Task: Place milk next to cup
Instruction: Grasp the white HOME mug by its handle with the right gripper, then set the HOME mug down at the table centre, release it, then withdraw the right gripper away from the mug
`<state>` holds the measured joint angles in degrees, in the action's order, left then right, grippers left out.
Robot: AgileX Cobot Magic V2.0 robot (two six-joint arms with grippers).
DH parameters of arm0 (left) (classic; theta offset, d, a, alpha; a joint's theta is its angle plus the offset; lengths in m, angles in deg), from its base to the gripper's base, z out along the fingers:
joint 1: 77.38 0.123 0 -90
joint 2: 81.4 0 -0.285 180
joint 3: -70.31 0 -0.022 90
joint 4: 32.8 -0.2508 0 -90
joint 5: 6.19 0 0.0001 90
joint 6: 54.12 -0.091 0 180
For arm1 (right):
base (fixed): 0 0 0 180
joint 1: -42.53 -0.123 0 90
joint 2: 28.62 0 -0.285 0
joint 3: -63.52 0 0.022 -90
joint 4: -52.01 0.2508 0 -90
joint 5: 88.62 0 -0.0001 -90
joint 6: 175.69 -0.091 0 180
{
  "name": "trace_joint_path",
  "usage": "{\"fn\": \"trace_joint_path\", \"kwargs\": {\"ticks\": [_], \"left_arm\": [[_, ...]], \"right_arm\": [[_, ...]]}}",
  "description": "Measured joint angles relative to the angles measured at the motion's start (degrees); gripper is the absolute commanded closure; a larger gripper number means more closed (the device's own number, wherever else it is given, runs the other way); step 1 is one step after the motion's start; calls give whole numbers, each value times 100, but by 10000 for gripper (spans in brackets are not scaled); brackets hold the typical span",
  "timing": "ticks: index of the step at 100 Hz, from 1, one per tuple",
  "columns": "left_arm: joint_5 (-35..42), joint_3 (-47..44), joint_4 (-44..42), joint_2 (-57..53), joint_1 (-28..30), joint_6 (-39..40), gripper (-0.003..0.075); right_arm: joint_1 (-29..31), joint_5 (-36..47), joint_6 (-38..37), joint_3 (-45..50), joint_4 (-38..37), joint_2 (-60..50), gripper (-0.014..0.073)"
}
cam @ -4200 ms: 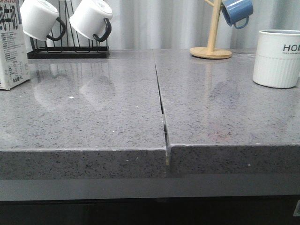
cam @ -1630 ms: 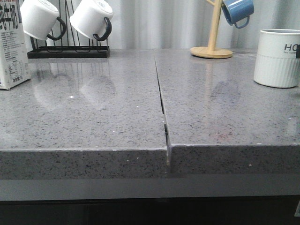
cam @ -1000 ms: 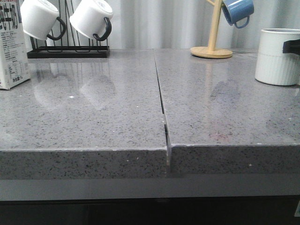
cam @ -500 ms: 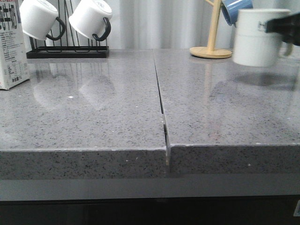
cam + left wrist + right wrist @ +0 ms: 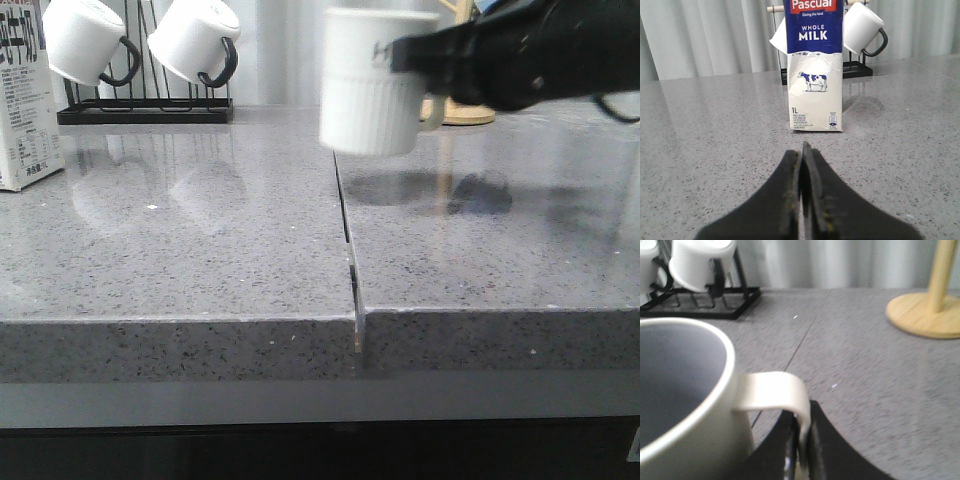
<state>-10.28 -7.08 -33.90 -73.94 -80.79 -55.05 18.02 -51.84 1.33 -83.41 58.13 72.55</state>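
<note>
The tall white milk carton with a blue top (image 5: 22, 95) stood upright at the far left of the grey speckled stone table (image 5: 200, 250), just in front of the black wire rack (image 5: 145, 112) that carried two plain white mugs with black handles (image 5: 195, 40). In the left wrist view the carton (image 5: 815, 65) stood straight ahead of the left gripper (image 5: 803, 200), apart from it, with bare tabletop between them; that gripper's two black fingers were pressed together on nothing.

Near the table's middle seam, the large white ribbed ceramic cup (image 5: 375, 85) hung clear of the surface, its shadow below it. The right arm (image 5: 540, 55) reached in level from the right edge, and the right gripper (image 5: 801, 450) was clamped on the cup's white handle (image 5: 777, 392). The cup's inside (image 5: 670, 375) looked empty. Behind the arm stood the round wooden base of a mug tree (image 5: 925, 315).
</note>
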Motion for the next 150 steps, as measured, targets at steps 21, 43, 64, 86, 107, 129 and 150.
{"fn": "trace_joint_path", "kwargs": {"ticks": [21, 43, 64, 86, 107, 129, 150], "left_arm": [[0, 0, 0, 0, 0, 0, 741], [0, 0, 0, 0, 0, 0, 741], [0, 0, 0, 0, 0, 0, 741], [0, 0, 0, 0, 0, 0, 741], [0, 0, 0, 0, 0, 0, 741], [0, 0, 0, 0, 0, 0, 741], [0, 0, 0, 0, 0, 0, 741]], "right_arm": [[-258, 315, -11, 0, 26, 544, 660], [-257, 389, -11, -13, 34, 596, 485], [-257, 299, -11, 26, 34, 563, 397], [-257, 281, -11, 342, 34, 186, 397], [-257, 272, -11, 1040, 34, -539, 399], [-257, -210, -11, 1978, 34, -2039, 574], [-257, -1800, -11, 2391, 34, -3934, 662]]}}
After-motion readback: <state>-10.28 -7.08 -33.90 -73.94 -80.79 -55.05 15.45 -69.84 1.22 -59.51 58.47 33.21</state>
